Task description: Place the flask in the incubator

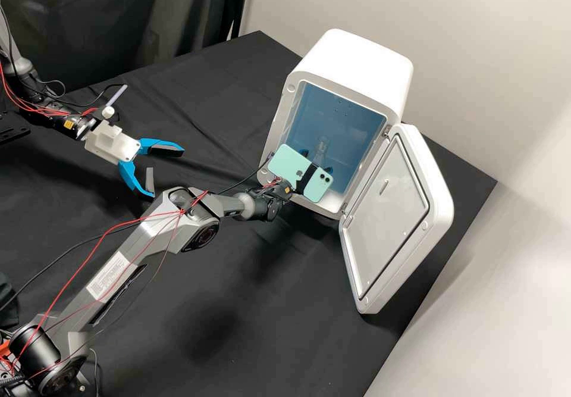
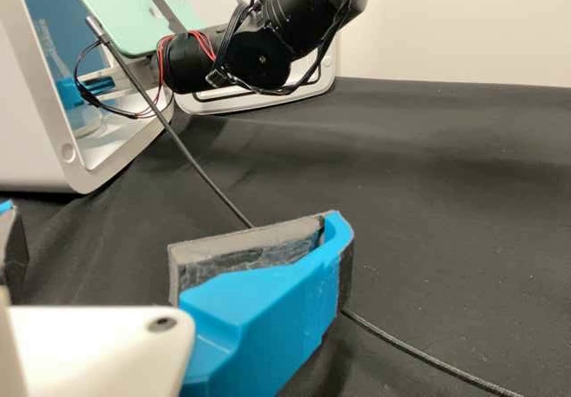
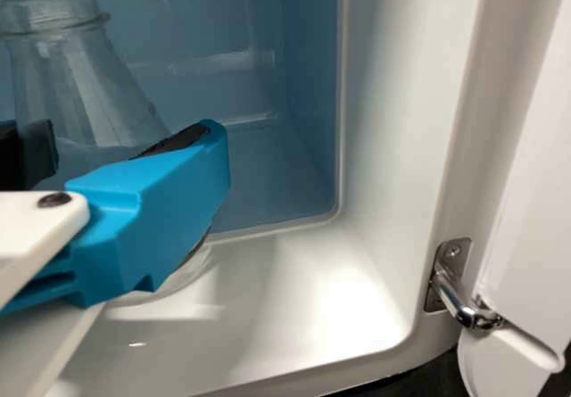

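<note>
A clear glass flask (image 3: 80, 85) stands upright inside the blue-lined chamber of the white incubator (image 1: 357, 58); its neck (image 1: 322, 147) shows through the doorway. My right gripper (image 3: 125, 138) is inside the chamber, its blue fingers (image 3: 152, 210) closed on the flask's cone just above the white floor (image 3: 294, 317). The left wrist view shows the flask (image 2: 55, 58) in the chamber, behind the right arm's wrist (image 2: 259, 40). My left gripper (image 1: 165, 171) hangs open and empty over the bench, left of the incubator, its padded finger (image 2: 268, 281) close to the cloth.
The incubator door (image 1: 398, 218) is swung wide to the right on its hinge (image 3: 451, 281). A mint-green phone (image 1: 297, 171) is strapped on the right wrist just outside the doorway. A thin black cable (image 2: 196, 169) trails across the black cloth. The bench edge (image 1: 428, 302) runs just beyond the door.
</note>
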